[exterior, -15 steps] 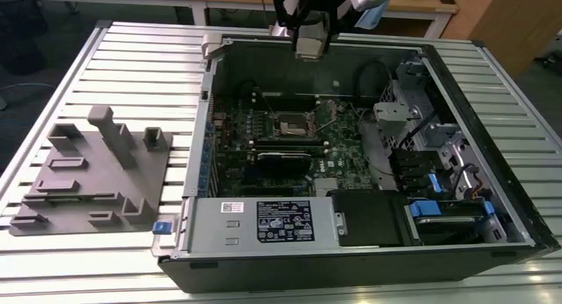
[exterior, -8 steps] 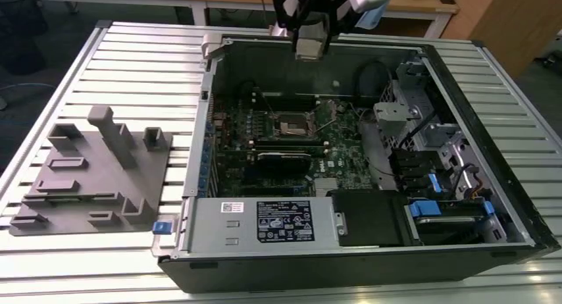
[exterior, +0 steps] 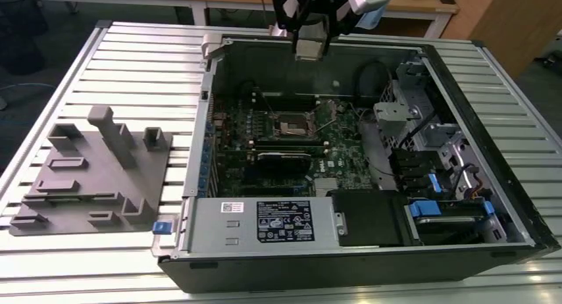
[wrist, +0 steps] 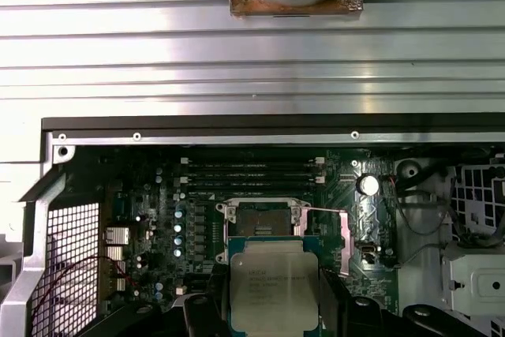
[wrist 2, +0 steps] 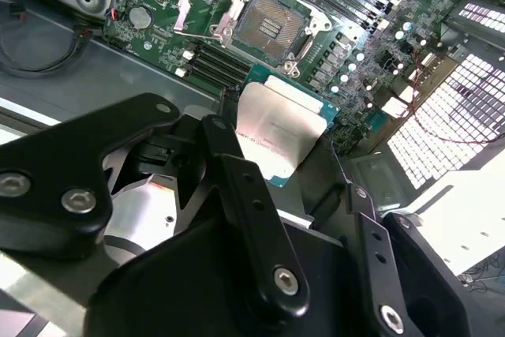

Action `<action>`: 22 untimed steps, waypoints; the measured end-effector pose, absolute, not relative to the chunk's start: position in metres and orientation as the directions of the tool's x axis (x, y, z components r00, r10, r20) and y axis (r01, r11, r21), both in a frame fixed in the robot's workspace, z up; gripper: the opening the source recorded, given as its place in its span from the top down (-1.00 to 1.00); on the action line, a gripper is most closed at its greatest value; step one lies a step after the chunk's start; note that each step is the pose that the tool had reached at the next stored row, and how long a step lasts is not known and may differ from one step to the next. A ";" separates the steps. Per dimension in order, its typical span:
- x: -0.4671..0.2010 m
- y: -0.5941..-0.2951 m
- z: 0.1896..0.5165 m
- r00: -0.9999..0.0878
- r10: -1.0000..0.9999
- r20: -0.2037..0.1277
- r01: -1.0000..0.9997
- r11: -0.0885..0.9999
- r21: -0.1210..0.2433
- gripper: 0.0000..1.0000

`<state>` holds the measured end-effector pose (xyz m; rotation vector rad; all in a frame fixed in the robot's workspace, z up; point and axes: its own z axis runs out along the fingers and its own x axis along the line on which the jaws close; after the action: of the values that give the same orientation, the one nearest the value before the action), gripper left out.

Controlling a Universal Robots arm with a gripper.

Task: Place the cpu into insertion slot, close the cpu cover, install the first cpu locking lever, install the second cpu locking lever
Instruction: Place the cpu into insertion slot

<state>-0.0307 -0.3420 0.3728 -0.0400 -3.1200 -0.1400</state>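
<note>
I hold the cpu (wrist: 272,282) aloft.
My pincer (wrist: 272,309) is clamped on its edges; a tilted descent could damage the insertion slot (wrist: 264,222).

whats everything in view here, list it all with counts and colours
table: 1, silver, slatted, under everything
computer case: 1, black and silver, open, on the table
fixture block: 1, grey, at the exterior view's left of the case
circuit board: 1, green, inside the case
insertion slot: 1, dark centre, metal rim, on the board, empty
cpu cover: 1, silver, swung open at the slot
memory slots: several, black, beside the slot
cpu: 1, silver-grey, held above the board
gripper: 1, black, fingers shut on the cpu
</note>
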 end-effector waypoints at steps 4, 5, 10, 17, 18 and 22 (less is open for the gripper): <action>-0.031 -0.342 0.373 -1.000 0.025 0.019 0.026 0.996 0.089 -0.08; -0.031 -0.342 0.372 -1.000 0.025 0.019 0.026 0.996 0.090 -0.08; -0.031 -0.342 0.368 -1.000 0.025 0.019 0.026 0.996 0.089 -0.08; -0.031 -0.342 0.364 -1.000 0.025 0.018 0.026 0.996 0.089 -0.08; -0.031 -0.342 0.362 -1.000 0.025 0.018 0.026 0.996 0.089 -0.08; -0.032 -0.342 0.356 -1.000 0.024 0.016 0.026 0.996 0.089 -0.08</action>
<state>-0.0317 -0.3420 0.3560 -0.0392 -3.1232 -0.1402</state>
